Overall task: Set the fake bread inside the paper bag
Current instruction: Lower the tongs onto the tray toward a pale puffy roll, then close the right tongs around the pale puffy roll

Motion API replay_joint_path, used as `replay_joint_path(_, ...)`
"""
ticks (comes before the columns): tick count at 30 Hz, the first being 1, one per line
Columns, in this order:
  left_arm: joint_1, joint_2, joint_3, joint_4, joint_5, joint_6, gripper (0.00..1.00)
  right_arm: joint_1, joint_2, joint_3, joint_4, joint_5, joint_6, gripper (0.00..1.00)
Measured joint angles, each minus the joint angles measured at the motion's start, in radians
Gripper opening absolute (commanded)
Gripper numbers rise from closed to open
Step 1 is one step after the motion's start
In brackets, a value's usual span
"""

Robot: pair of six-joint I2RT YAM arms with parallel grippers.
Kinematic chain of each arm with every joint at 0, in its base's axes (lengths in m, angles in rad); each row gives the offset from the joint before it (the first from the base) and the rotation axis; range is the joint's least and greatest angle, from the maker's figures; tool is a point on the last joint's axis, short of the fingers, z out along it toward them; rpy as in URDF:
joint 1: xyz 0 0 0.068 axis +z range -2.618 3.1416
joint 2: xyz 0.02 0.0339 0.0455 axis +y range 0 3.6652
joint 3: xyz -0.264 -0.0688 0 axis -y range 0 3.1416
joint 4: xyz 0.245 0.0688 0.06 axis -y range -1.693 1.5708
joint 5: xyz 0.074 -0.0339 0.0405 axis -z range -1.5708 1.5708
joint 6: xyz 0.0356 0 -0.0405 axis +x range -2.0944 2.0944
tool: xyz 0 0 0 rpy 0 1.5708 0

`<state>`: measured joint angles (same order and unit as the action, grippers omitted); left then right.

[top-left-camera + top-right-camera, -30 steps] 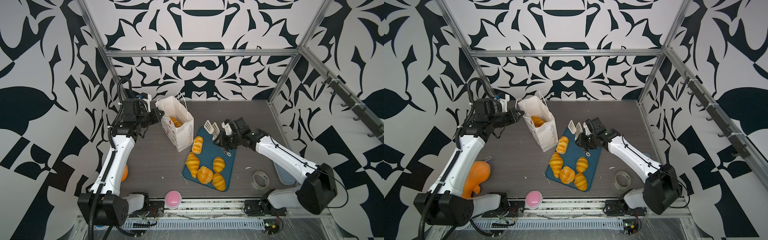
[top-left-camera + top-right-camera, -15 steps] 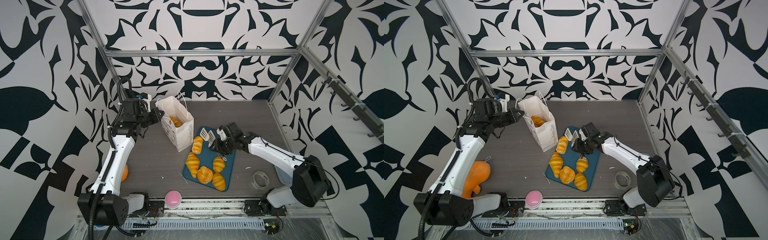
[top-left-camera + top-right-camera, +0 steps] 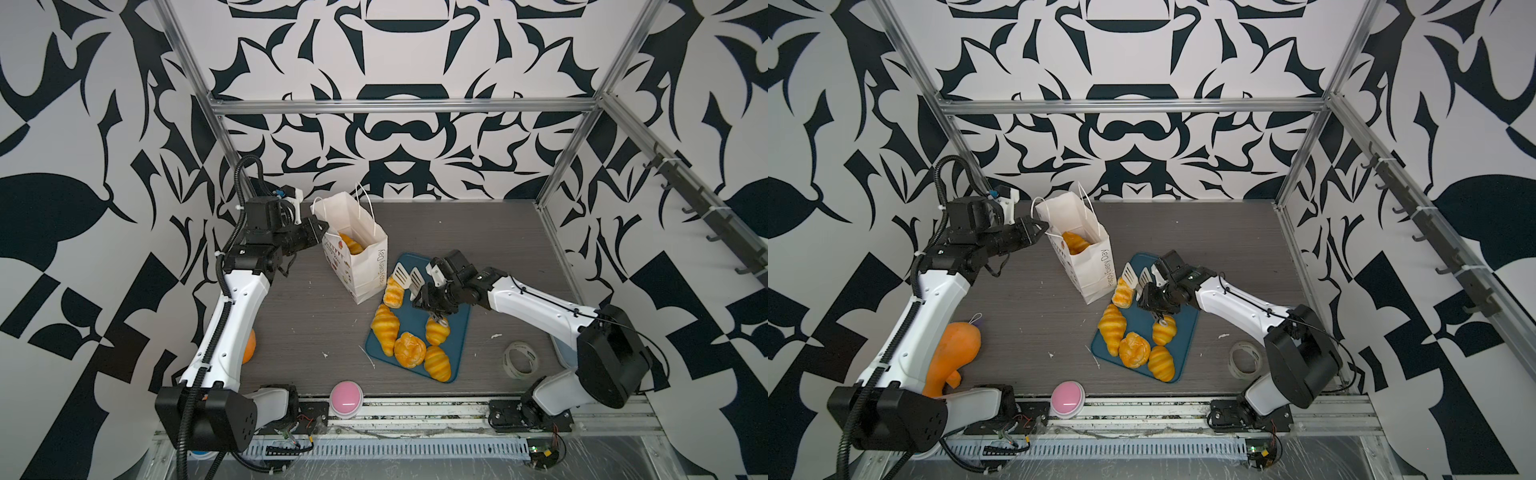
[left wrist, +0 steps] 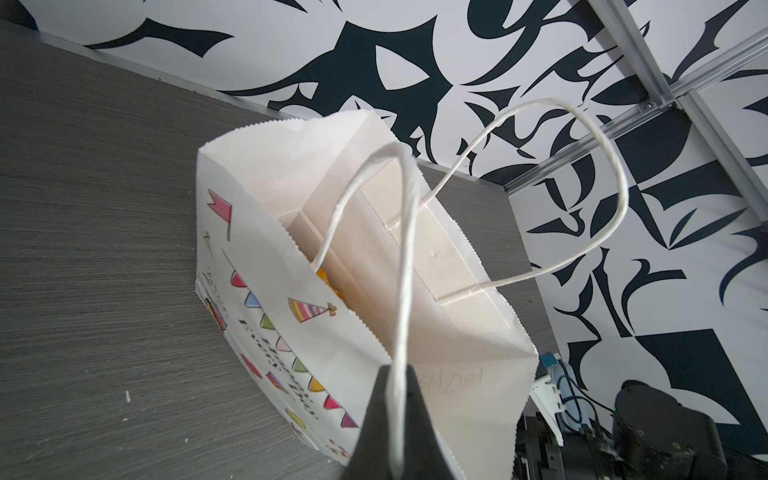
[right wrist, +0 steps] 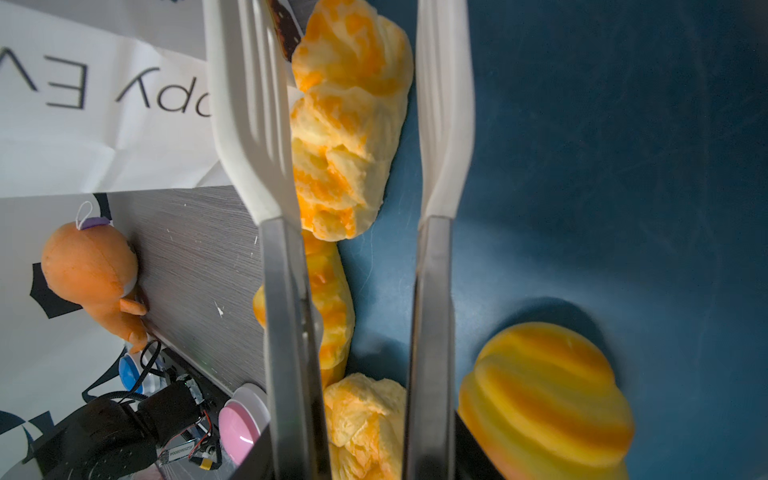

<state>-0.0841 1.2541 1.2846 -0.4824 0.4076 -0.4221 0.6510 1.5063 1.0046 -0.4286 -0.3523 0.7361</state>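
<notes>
The grey counter [image 3: 478, 232] carries the paper bag [image 3: 365, 266], which stands open-mouthed toward its back left. A blue tray [image 3: 455, 347] lies just beside the bag's foot. An orange plush toy [image 3: 951, 353] lies at the counter's left edge, partly behind the left arm.

The left gripper [image 3: 322, 226] meets the bag's rim. In the left wrist view its fingers [image 4: 370, 424] are clenched on one white cord of the bag. The right gripper [image 3: 424, 297] hovers over the tray, its fingers clamped on a pair of tongs [image 3: 409, 278] whose white blades stand apart.

Of the fake bread [image 3: 386, 328], one pastry [image 3: 351, 245] lies inside the bag. Five more are at the tray: three croissants, a round bun [image 3: 409, 350] and a braided loaf [image 3: 392, 293] at the tray's edge next to the bag. In the right wrist view the loaf shows between the blades, and I cannot tell whether they touch it.

A tape roll [image 3: 519, 359] and a pink button [image 3: 346, 392] sit near the front.
</notes>
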Motion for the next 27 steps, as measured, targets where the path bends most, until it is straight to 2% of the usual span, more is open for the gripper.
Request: replay_joint_path(27,0.0,0.0,0.0,0.0,0.0,0.0,0.0,0.044,0.06,0.061,-0.035,0.047,0.002,0.47)
